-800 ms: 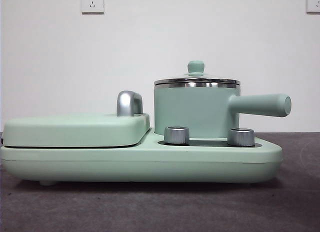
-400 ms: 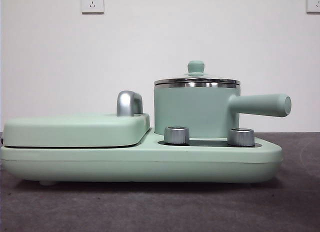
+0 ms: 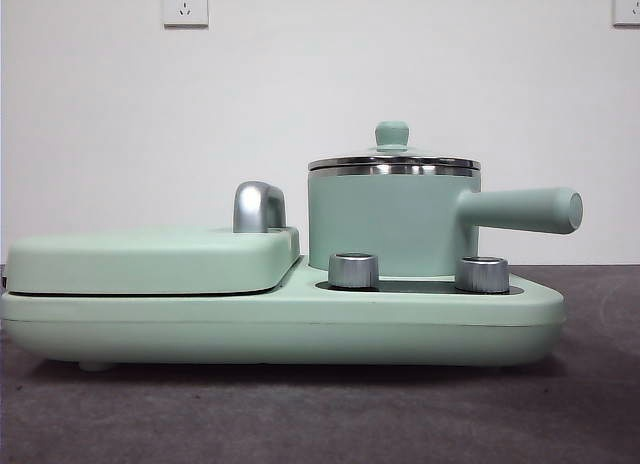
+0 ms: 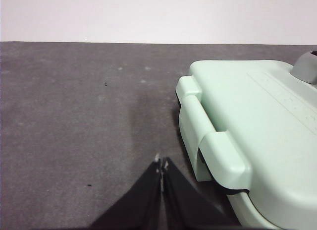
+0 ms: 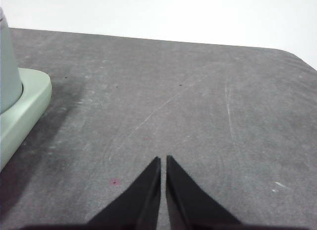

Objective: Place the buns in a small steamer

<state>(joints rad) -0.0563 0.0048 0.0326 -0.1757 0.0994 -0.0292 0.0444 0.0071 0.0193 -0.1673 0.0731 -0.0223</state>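
White wall backs a grey bench [image 3: 320, 414]. On it the steamer [image 3: 385, 219] stands lidded on its green base [image 3: 280, 329]; no buns show. Left gripper [image 4: 162, 164] and right gripper [image 5: 163, 161] wait clenched, empty. Judged soft, light buns want gentle side holds; the lid's knob [image 3: 391, 134] offers a grip.

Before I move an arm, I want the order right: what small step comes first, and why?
Probably open the right claw and bring it to the lid knob. The lid still covers the steamer, no buns show in any view, and both claws, the left claw too, sit shut over bare table.
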